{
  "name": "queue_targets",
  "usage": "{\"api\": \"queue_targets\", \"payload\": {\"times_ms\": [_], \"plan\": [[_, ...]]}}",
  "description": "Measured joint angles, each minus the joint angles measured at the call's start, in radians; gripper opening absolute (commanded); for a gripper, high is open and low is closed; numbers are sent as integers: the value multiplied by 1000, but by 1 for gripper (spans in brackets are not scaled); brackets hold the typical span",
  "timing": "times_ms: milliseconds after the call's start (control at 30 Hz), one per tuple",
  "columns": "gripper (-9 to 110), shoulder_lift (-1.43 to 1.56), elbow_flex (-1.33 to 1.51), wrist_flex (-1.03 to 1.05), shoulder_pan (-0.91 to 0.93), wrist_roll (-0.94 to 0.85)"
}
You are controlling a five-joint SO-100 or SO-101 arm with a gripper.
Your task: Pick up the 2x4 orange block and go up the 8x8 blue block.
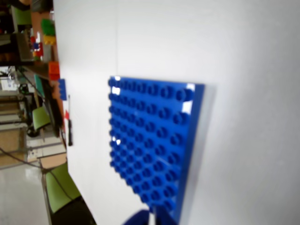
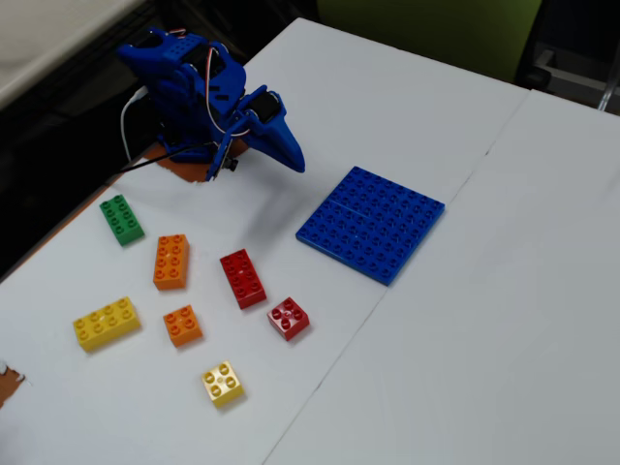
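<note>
The 2x4 orange block (image 2: 171,261) lies flat on the white table at the left in the fixed view, among the other bricks; the wrist view does not show it. The 8x8 blue block (image 2: 371,223) lies flat at the table's middle and fills the centre of the wrist view (image 1: 154,140). My gripper (image 2: 294,163) is on the folded blue arm, above the table between the bricks and the baseplate, touching nothing. Its jaws look shut and empty. Only its blurred tips (image 1: 151,219) show at the bottom edge of the wrist view.
Near the orange block lie a green brick (image 2: 122,219), a red oblong brick (image 2: 242,278), a small orange brick (image 2: 182,325), a yellow oblong brick (image 2: 107,323), a small red brick (image 2: 289,318) and a small yellow brick (image 2: 223,384). A table seam (image 2: 465,184) runs diagonally.
</note>
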Motion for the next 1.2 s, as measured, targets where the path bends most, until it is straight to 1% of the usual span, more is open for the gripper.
{"api": "queue_targets", "payload": {"times_ms": [567, 600, 667, 800, 867, 1000, 1067, 1200], "plan": [[0, 0, 0, 3, -9, -6], [1, 0, 0, 3, -15, -6], [7, 0, 0, 3, -18, -12], [8, -11, -18, 3, 17, -34], [7, -64, -72, 6, 64, -34], [6, -224, -233, 95, 100, -77], [4, -302, -331, 158, 141, -107], [2, -465, -574, 318, 167, -198]]}}
